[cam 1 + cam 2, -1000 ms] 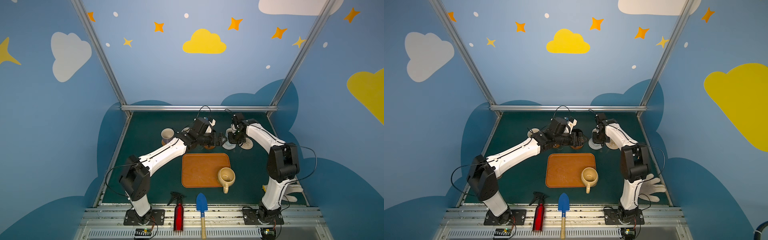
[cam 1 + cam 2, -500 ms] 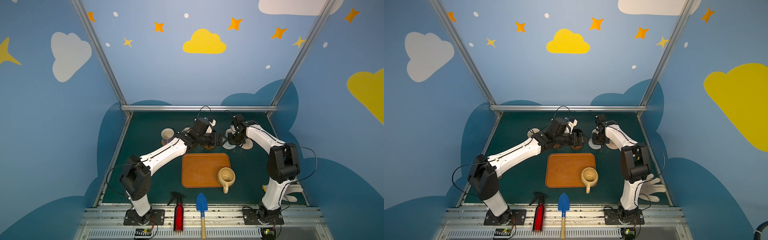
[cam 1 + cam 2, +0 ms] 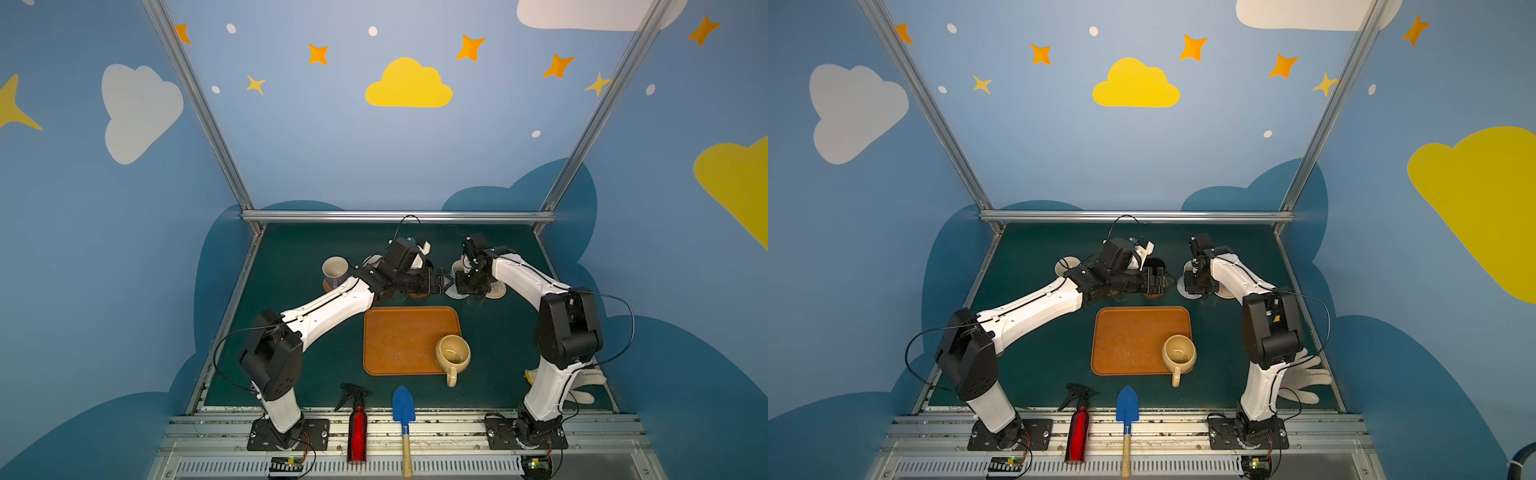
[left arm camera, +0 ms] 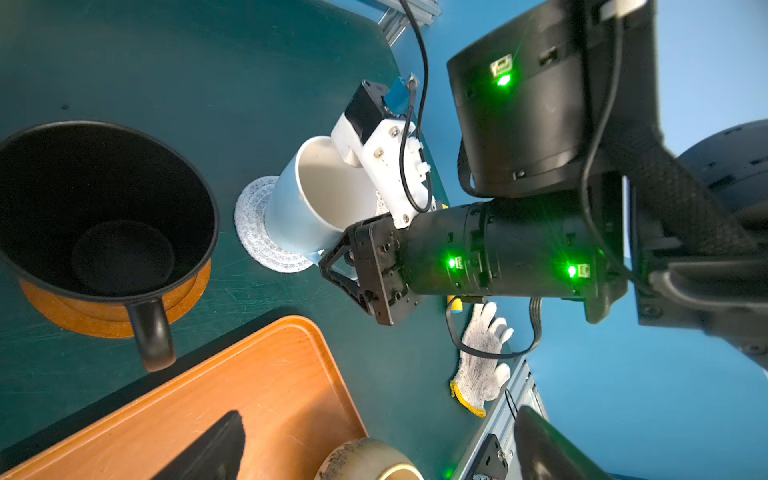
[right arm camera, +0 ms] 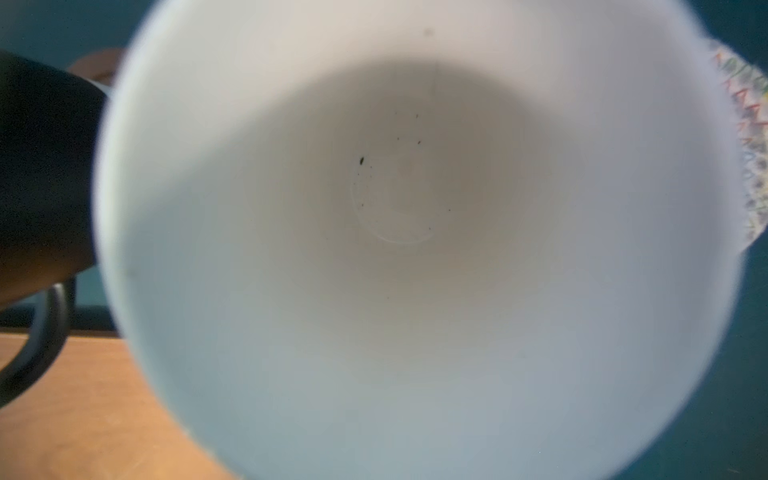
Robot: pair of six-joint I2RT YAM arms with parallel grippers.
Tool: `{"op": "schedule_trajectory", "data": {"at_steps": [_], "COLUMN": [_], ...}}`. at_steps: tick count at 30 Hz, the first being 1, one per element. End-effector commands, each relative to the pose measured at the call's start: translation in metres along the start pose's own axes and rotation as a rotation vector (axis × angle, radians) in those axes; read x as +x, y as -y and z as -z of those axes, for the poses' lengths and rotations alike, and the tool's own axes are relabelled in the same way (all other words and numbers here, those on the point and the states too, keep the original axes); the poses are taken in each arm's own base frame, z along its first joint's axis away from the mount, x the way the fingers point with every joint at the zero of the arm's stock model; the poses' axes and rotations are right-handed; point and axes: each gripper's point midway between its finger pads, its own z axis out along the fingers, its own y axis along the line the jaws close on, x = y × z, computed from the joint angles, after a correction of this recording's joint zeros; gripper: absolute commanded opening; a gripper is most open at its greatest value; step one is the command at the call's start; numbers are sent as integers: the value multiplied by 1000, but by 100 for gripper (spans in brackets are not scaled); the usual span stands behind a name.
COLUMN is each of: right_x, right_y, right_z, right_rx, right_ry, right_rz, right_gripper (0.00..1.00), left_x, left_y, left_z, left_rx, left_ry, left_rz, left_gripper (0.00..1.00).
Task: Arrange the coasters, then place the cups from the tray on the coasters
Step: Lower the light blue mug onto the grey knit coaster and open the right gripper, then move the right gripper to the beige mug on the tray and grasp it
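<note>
We find the right hand [image 4: 343, 276] at the handle side of the light blue mug [image 4: 291, 216], which sits on the grey-white coaster [image 4: 253, 226] at 1 o'clock from the tray [image 3: 399, 336]; whether that hand is grasping or released, we cannot tell. The left hand [image 3: 444, 282] hangs released and empty just beside the mug, at its 9 o'clock. The yellowish-tan mug [image 3: 452, 355] stands at the tray's 4 o'clock corner.

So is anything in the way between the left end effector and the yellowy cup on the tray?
Nothing visible is. The open left end effector hangs past the tray's far edge, and only bare tray lies between it and the tan mug at the tray's near right corner.
</note>
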Motion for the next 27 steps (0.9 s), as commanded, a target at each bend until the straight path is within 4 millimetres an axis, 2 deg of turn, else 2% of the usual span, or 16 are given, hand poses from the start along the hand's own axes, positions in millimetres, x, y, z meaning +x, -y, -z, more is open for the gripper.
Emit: {"op": "schedule_trajectory", "data": {"at_steps": [1, 6, 10, 13, 17, 20, 27], "right_x": [-7, -7, -6, -5, 0, 12, 59], "right_y": [-2, 1, 1, 3, 1, -2, -7], "right_z": [17, 21, 28, 37, 58, 73, 109], "right_rx": [-9, 3, 6, 15, -18, -56, -122], "right_ry": [42, 43, 50, 66, 118, 111, 128], "right_rz": [-8, -21, -20, -22, -27, -31, -16], "right_gripper": [41, 53, 75, 77, 83, 91, 91], "left_x": [-5, -5, -4, -4, -3, 2, 30], "left_y": [5, 7, 5, 4, 5, 7, 2], "left_z": [3, 5, 6, 8, 14, 25, 56], "left_rx": [25, 29, 17, 10, 3, -7, -50], "left_ry": [17, 19, 17, 19, 15, -14, -101], "left_rz": [-5, -11, -15, -16, -28, -51, -81], "left_gripper": [100, 100, 100, 100, 100, 100, 100]}}
